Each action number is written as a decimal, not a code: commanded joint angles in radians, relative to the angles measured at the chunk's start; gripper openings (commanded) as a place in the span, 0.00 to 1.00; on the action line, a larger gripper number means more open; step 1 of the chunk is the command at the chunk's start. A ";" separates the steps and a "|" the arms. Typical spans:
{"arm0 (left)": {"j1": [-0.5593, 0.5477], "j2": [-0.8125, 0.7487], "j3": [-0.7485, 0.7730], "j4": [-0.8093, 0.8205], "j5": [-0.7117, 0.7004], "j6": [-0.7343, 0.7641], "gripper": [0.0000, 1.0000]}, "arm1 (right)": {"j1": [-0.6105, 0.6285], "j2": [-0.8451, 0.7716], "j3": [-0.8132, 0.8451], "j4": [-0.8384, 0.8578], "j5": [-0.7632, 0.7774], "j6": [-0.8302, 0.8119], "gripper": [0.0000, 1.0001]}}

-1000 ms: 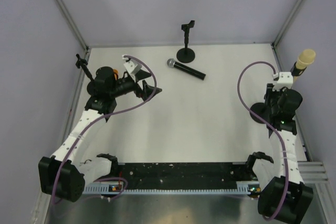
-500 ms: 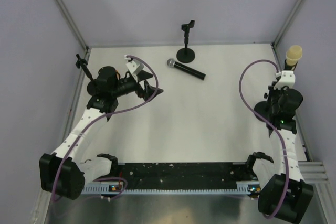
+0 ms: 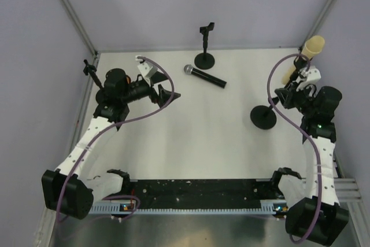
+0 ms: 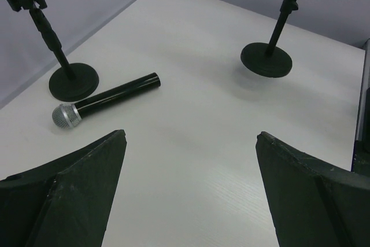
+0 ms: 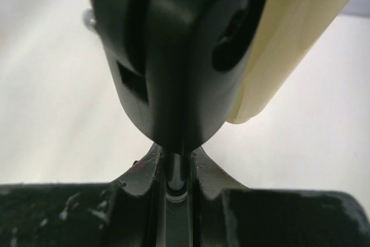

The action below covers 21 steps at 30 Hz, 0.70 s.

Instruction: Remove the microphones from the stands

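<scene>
Counting two: black microphone (image 3: 204, 77), cream microphone (image 3: 309, 49) in stand (image 3: 263, 117).

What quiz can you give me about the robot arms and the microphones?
1. True or false: the black microphone lies flat on the table.
2. Which gripper is clamped on a microphone stand? A: left gripper. B: right gripper.
3. Fill in: the other microphone, clipped in that stand, is ____ coloured.
Key: 1 true; 2 B; 3 cream.
</scene>
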 commanded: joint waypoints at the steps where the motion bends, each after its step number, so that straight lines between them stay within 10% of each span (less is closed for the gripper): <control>1: -0.007 0.008 0.072 0.033 0.062 0.000 0.99 | 0.089 -0.002 0.183 0.082 -0.267 0.074 0.00; 21: -0.051 0.048 0.146 0.041 0.307 -0.049 0.99 | 0.871 0.336 0.423 -0.035 -0.412 -0.165 0.00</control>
